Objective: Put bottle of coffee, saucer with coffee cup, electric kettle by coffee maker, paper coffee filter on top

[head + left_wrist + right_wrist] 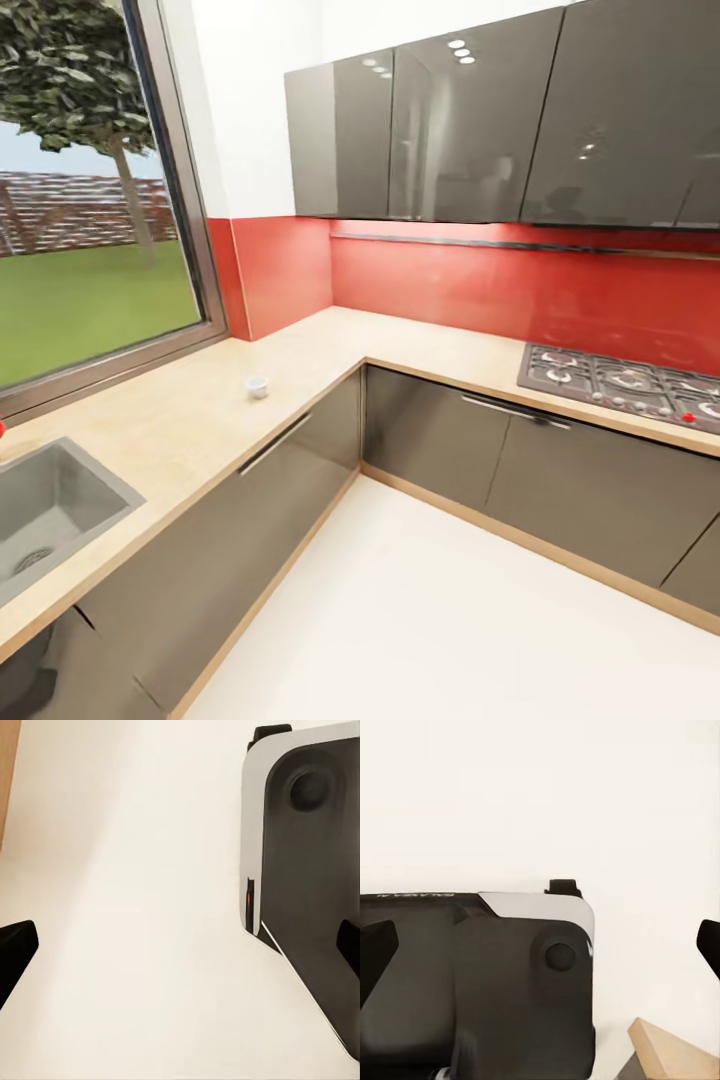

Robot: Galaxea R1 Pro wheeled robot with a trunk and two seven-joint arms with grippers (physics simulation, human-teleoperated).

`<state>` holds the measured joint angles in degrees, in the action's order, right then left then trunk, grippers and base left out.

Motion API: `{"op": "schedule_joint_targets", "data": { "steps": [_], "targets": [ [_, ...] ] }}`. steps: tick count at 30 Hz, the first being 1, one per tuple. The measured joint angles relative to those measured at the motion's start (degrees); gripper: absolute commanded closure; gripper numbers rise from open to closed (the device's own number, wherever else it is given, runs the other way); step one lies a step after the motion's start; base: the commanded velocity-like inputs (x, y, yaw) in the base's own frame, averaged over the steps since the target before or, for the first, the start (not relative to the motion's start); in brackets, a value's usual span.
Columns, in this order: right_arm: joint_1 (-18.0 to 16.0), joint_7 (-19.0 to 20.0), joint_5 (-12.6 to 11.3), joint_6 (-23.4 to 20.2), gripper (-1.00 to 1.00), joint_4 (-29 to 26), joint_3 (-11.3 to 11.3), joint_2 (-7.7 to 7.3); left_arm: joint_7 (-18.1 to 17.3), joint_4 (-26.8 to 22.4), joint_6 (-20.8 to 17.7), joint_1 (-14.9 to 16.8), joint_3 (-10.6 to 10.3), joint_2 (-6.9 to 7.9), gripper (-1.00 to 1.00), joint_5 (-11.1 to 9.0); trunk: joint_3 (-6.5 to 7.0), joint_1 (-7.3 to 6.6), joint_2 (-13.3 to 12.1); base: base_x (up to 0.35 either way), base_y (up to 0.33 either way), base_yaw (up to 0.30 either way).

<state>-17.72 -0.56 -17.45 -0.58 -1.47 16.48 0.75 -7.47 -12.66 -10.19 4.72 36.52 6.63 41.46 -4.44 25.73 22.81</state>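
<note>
From the head view, the coffee cup (258, 386) sits alone on the countertop (190, 420), near the front edge, between the sink (50, 510) and the inside corner. A stove (625, 383) lies farther along.

In the left wrist view, the left gripper (180, 952) is wide open and holds nothing, above the white floor (150, 907).

In the right wrist view, the right gripper (540, 949) is wide open and empty too, over the robot's base (472, 982).

The cup is tiny, so a bumpy grab could knock it off the front edge.

There is small writing on the base, too blurry to read.

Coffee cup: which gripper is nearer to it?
Probably left: the coffee cup sits left in the head view. Left gripper and right gripper both hang over floor beside the robot's base, off the countertop.
</note>
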Motion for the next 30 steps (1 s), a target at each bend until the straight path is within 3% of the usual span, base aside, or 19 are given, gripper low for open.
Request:
{"op": "schedule_joint_targets", "data": {
  "steps": [23, 30],
  "targets": [
    [0.00, -0.15, -0.01, -0.06, -1.00, 0.01, -0.04, -0.16, 0.00, -0.01, -0.01, 0.00, 0.01, -0.06, -1.00, -0.09, 0.00, 0.00, 0.00, 0.255, -0.233, 0.001],
    [0.00, -0.16, -0.01, -0.06, -1.00, 0.02, 0.00, -0.11, -0.01, -0.02, 0.00, -0.01, 0.00, -0.07, -1.00, -0.10, -0.11, 0.00, 0.00, 0.262, -0.232, 0.118]
  ]
}}
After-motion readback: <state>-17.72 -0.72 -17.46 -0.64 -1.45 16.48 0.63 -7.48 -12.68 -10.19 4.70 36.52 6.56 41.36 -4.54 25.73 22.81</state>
